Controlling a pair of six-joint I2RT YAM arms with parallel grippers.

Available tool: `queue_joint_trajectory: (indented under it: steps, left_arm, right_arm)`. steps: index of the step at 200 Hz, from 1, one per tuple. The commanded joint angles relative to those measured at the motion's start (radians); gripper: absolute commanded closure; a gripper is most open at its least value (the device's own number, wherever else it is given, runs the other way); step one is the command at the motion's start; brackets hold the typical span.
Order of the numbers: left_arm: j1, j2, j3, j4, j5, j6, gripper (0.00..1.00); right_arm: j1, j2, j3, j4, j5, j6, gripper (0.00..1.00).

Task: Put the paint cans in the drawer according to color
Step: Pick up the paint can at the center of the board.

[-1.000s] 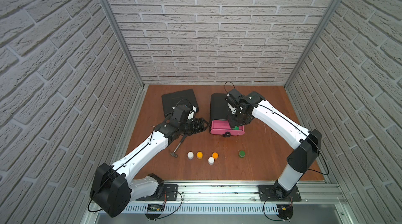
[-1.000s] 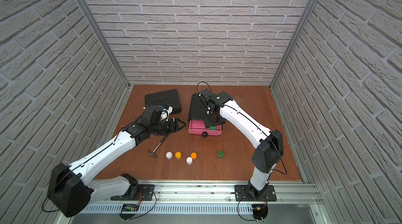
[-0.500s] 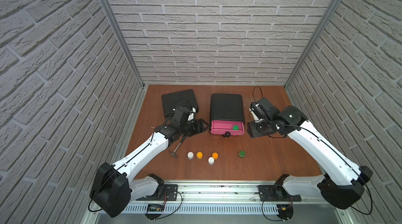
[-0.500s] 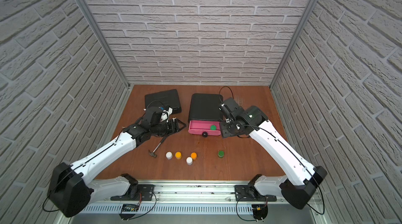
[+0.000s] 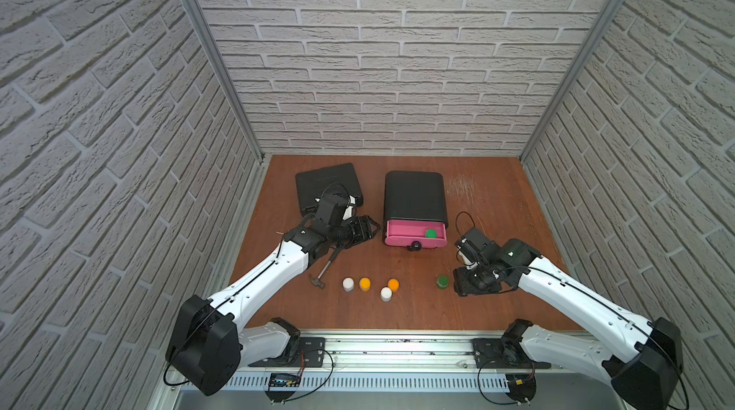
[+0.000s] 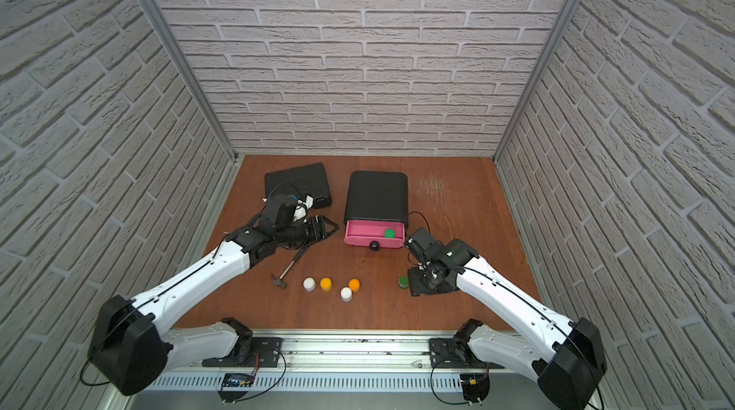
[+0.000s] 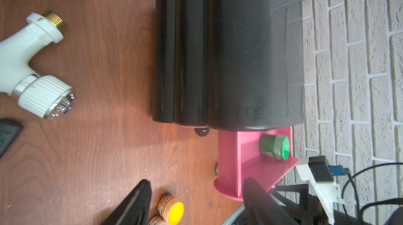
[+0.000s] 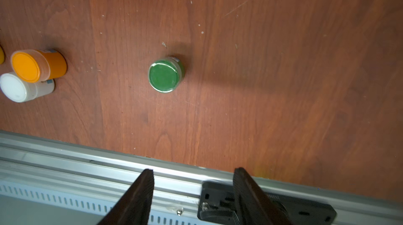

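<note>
Green paint can (image 5: 430, 234) upright inside open pink top drawer (image 5: 401, 229)

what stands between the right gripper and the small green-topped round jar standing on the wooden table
Nothing visible. The green-topped jar stands alone on bare wooden table, apart from the orange-topped jar and white-topped jar, with the open right gripper beside it.

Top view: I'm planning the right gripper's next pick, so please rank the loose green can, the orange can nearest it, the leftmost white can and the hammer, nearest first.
From the right gripper:
1. Green can, just beside it, standing alone.
2. Orange can, at the row's right end.
3. White can, at the row's left end.
4. Hammer, beyond the row, farthest left.
</note>
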Motion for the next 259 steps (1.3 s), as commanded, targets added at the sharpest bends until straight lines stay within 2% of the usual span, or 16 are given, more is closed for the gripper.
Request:
queue_joint_trajectory:
  steps: [1,99,194,259]
  left_arm:
    - [0.007,-0.012,-0.019,0.037,-0.020,-0.005,0.29]
    - [0.008,-0.013,-0.017,0.039,-0.029,-0.008,0.29]
    - [0.020,0.007,0.011,-0.001,-0.004,0.023,0.29]
    - [0.022,-0.002,0.006,-0.003,-0.011,0.021,0.29]
  right_arm:
    - [0.015,0.012,-0.060,0.201,-0.038,0.027,0.37]
    - [0.063,0.026,-0.230,0.430,0.025,0.018,0.32]
    - [0.134,0.107,-0.225,0.506,0.167,0.005,0.33]
    - [0.133,0.162,-0.213,0.546,0.170,-0.021,0.39]
